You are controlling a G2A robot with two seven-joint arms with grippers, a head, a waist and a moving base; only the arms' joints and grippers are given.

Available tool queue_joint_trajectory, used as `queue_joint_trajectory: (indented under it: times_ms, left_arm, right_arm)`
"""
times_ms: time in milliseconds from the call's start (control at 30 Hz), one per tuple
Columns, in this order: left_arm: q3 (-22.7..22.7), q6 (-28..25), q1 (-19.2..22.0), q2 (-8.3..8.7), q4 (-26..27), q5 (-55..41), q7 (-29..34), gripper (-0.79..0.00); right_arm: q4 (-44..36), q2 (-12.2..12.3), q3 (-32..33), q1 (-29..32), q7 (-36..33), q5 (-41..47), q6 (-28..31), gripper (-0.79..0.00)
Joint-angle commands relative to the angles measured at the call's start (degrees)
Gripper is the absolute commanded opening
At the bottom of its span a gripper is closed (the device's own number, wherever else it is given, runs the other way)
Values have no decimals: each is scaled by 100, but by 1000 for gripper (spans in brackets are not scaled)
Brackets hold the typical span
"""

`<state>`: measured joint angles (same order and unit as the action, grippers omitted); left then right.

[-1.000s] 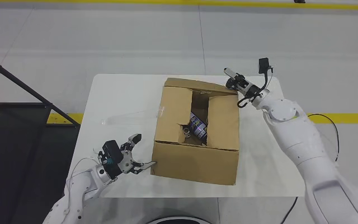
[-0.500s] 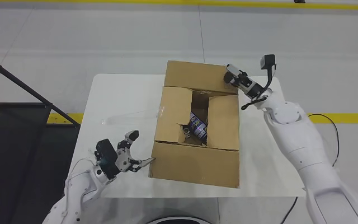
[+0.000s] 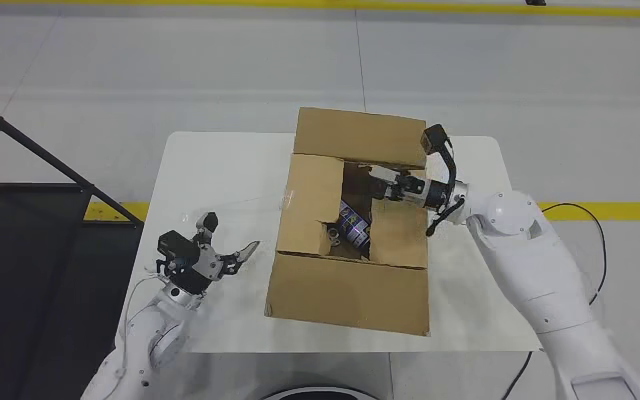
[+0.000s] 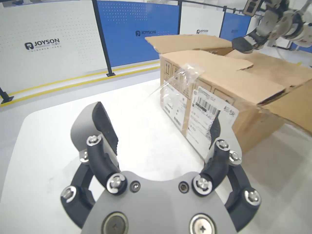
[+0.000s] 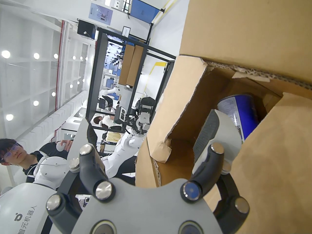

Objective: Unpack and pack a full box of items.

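Note:
A cardboard box (image 3: 345, 290) stands mid-table with its far flap (image 3: 355, 135) folded back and its side flaps half shut. A blue can (image 3: 352, 225) lies inside, seen through the gap; in the right wrist view the can (image 5: 240, 113) sits just past one finger. My right gripper (image 3: 378, 182) hangs open over the box's opening. That gripper (image 5: 148, 135) has one finger (image 5: 212, 132) inside the opening and the other outside. My left gripper (image 3: 232, 256) is open and empty on the box's left. In its own view the left gripper (image 4: 160, 122) faces the box's labelled side (image 4: 207, 108).
A strip of clear tape (image 3: 230, 208) trails from the box's left wall over the white table (image 3: 200, 160); in the left wrist view the tape (image 4: 180, 74) sticks up from the box edge. Bare table lies to the box's left and right.
The right gripper swung from the box's far right corner to over the opening, and the far flap folded back. The left gripper drew away from the box's near left corner.

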<state>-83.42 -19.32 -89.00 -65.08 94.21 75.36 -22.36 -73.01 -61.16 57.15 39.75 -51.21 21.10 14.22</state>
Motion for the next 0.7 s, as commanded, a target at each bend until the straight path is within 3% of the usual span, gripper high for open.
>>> queue_joint_trajectory:
  times_ms: [0, 233, 667]
  left_arm:
    - [157, 182, 139, -24, -55, 140, 152, 0]
    - [549, 172, 400, -75, -194, 415, 248, 0]
    - [641, 46, 422, -93, -252, 441, 147, 0]
  right_arm:
    - [-105, 1, -10, 57, 52, -106, -116, 0]
    - [-166, -44, -94, 129, 201, -275, -311, 0]
    - [188, -290, -529, -138, -17, 61, -367, 0]
